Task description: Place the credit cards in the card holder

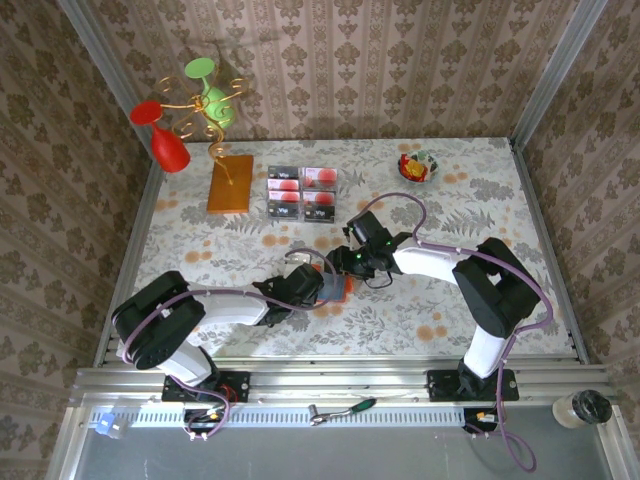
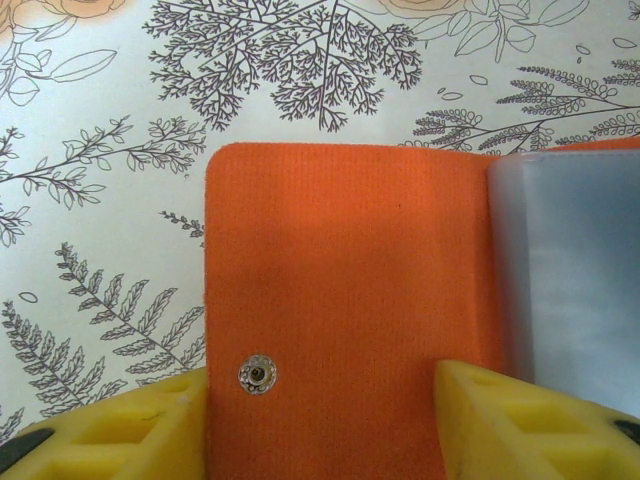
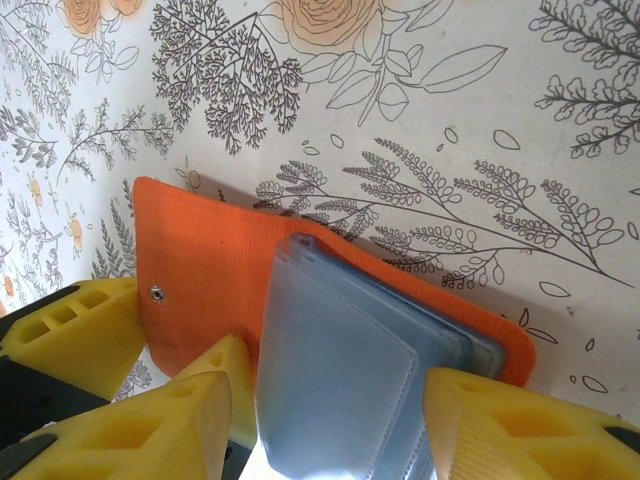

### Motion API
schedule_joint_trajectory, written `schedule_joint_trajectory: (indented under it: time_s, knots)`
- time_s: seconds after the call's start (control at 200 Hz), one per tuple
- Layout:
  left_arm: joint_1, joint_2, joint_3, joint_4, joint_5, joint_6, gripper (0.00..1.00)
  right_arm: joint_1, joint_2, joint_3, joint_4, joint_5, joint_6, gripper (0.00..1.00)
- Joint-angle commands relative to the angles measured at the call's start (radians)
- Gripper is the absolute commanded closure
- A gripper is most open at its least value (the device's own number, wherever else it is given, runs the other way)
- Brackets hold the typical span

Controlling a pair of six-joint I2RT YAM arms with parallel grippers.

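A floral-print table [image 1: 450, 300], walled on 3 sides by patterned paper, carries everything. Nearest, at mid-table just beyond the 2 arms, the card holder [image 2: 350, 260] lies opened flat, its long axis running roughly left to right. The left gripper [image 2: 320, 385] stands half-wide, its yellow fingers straddling the orange flap beside the snap [image 2: 257, 374]; whether they press it down I cannot tell. The right gripper [image 3: 340, 365] is also part-way apart, flanking the frosted sleeves [image 2: 570, 270] that rise from the holder's right half. Farther back and slightly left, well apart from both claws, the credit cards [image 1: 286, 186] sit in a clear tray [image 1: 338, 196] of 4 compartments. The coming move likely turns on this: the cards lie straight beyond the holder, and the right arm looks marginally nearer, while the left seems placed to steady the flap. From above, the grippers cover most of the holder; the sleeve mouths, any card already inside, and the card count are unclear.
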Motion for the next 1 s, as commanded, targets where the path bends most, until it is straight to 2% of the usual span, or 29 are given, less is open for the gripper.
schedule_joint_trajectory:
  time_s: [0.0,0.47,0.995]
  knots:
    - [-0.014,0.028,0.011,-0.041,0.020,-0.008,0.44,-0.004,-0.011,-0.014,0.003,0.012,0.013,0.44]
    - [-0.013,-0.004,0.016,-0.050,0.019,-0.007,0.44,-0.012,0.057,0.039,0.037,-0.102,0.024,0.46]
    - [0.019,-0.255,0.004,-0.121,-0.032,0.009,0.33,0.019,0.020,0.083,0.037,-0.150,0.066,0.45]
